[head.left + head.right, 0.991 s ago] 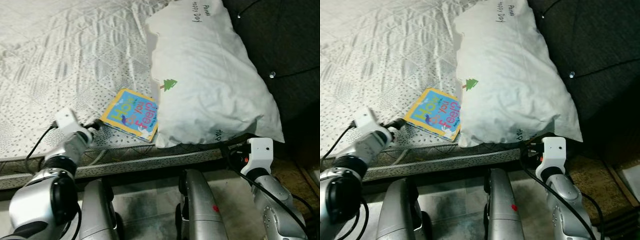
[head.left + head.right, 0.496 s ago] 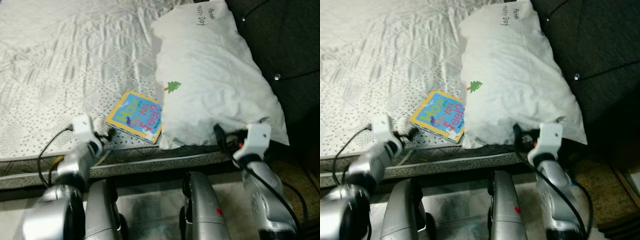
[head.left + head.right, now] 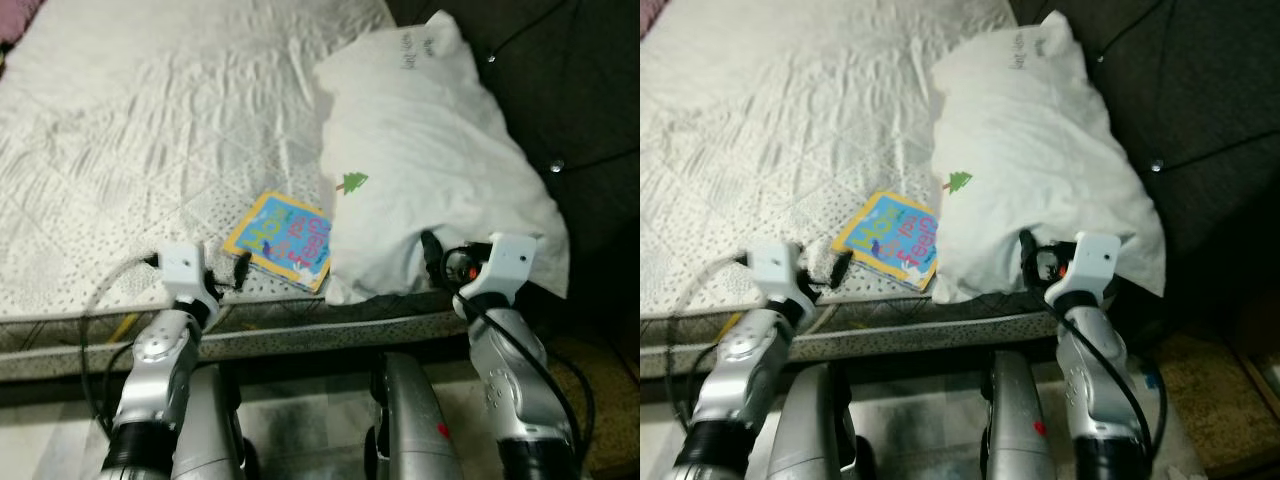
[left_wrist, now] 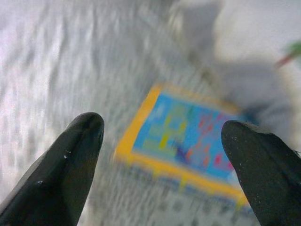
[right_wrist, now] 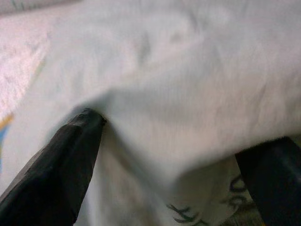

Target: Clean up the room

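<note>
A small book [image 3: 283, 238] with a blue cover and yellow border lies flat on the bed near its front edge, its right side tucked against a big white pillow [image 3: 430, 160]. My left gripper [image 3: 240, 268] hovers just left of the book, open; in the left wrist view the book [image 4: 188, 136] sits ahead between the two fingers [image 4: 70, 160]. My right gripper [image 3: 435, 258] is at the pillow's near edge, open. In the right wrist view the pillow [image 5: 178, 84] bulges between the spread fingers [image 5: 75, 160].
The white quilted mattress [image 3: 150, 130] stretches left and back. A dark tufted headboard [image 3: 560, 80] rises behind the pillow on the right. The bed's front edge [image 3: 320, 330] runs across below both grippers, with my legs [image 3: 410, 420] and the floor beneath.
The camera has tipped up along the bed. Both arms have reached forward: the left gripper closer to the book, the right gripper up from below the bed edge to the pillow.
</note>
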